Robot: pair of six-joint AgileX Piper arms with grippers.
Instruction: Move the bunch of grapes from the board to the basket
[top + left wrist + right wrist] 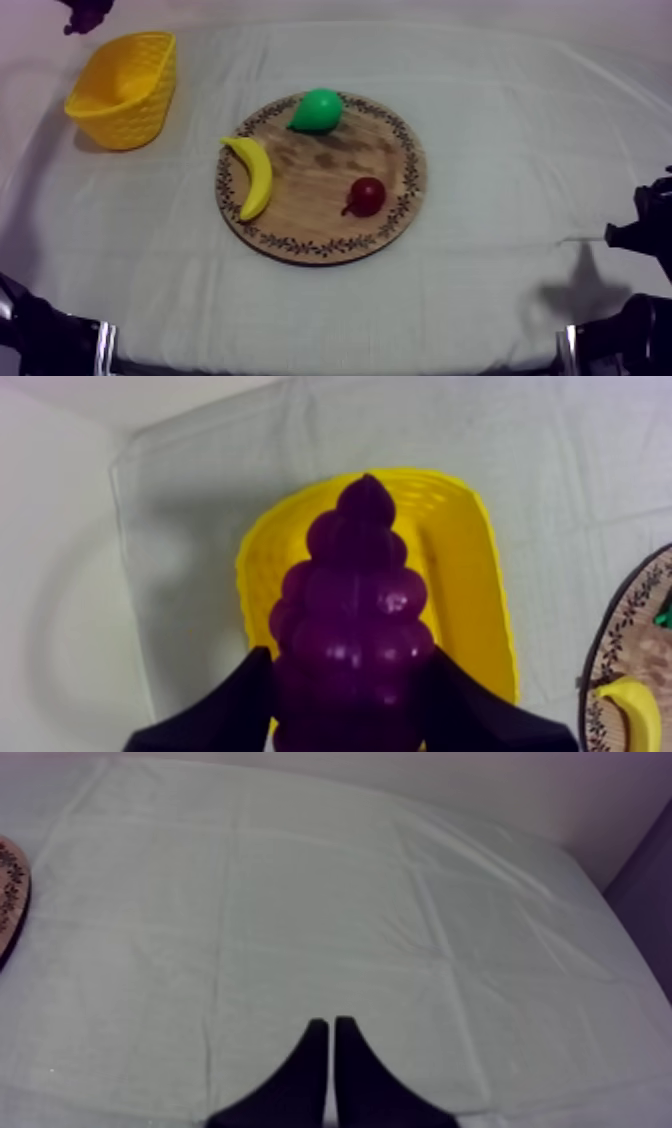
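The purple bunch of grapes (352,616) hangs between the black fingers (225,711) of my left gripper (350,671), which is shut on it. It hovers above the yellow basket (470,566), tip pointing down into the opening. From above, the grapes (88,13) show dark at the table's far left corner, just behind the basket (125,88). My right gripper (331,1024) is shut on nothing, its fingers lying together as a narrow wedge over bare cloth near the right side (640,225).
The round wooden board (320,215) lies mid-table with a banana (254,175), a green pear (318,109) and a small red fruit (367,195) on it. Its rim (10,892) shows beside the right gripper's stretch of cloth.
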